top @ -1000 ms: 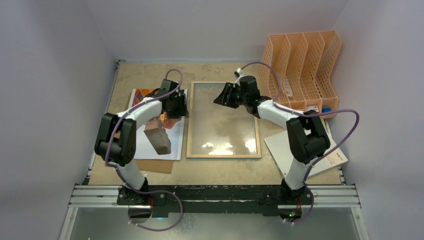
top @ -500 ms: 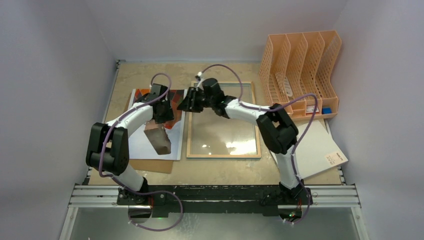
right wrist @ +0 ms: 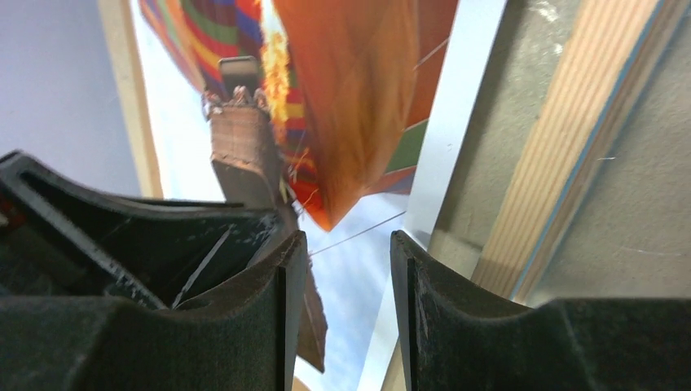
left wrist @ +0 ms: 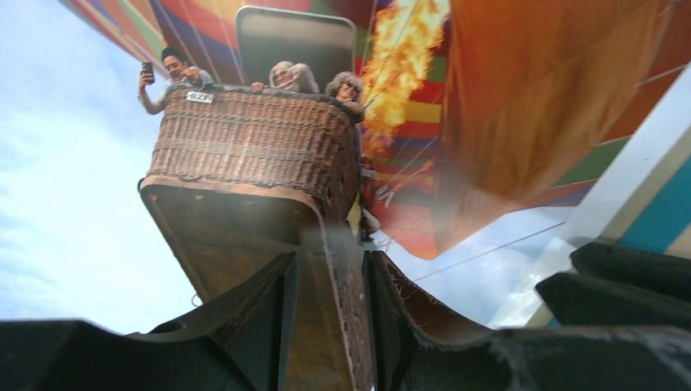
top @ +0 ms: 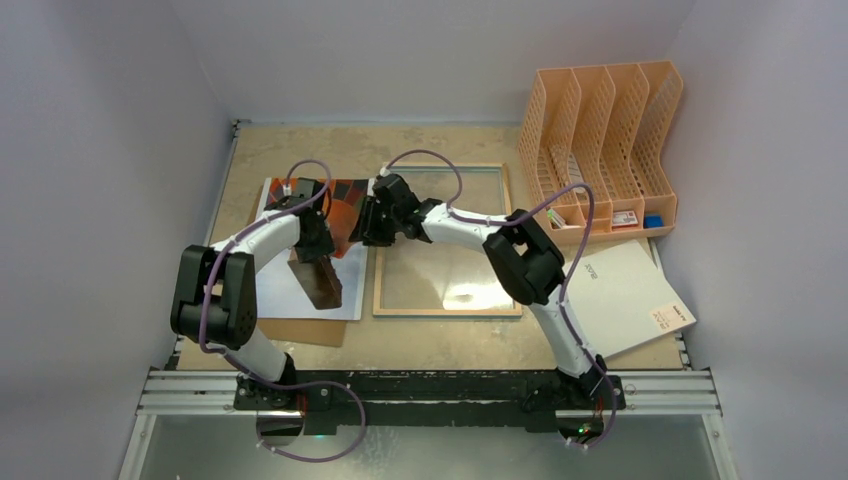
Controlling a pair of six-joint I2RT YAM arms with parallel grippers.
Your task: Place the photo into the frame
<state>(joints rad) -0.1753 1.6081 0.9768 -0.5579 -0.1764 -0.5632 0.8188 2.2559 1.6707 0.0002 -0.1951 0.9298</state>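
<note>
The photo (top: 282,285) lies flat on the left of the tabletop (top: 290,150), resting on a brown backing board (top: 312,334) that peeks out at its near edge. Just to its right, the frame (top: 447,312) lies flat with its pale wood rear facing up. The left claw (top: 318,240) is low over the printed basket, and its wrist view shows its fingers (left wrist: 261,326) only a narrow gap apart with the print visible between them. The right arm reaches across the frame's left rail, and the right claw (top: 371,228) sits at the photo's right edge. Its fingers (right wrist: 244,326) are also slightly parted with the white border in the gap, though I cannot tell whether they touch the paper. A peach file organiser (top: 600,130) stands at the far right, with a white sheet (top: 620,290) nearer.
</note>
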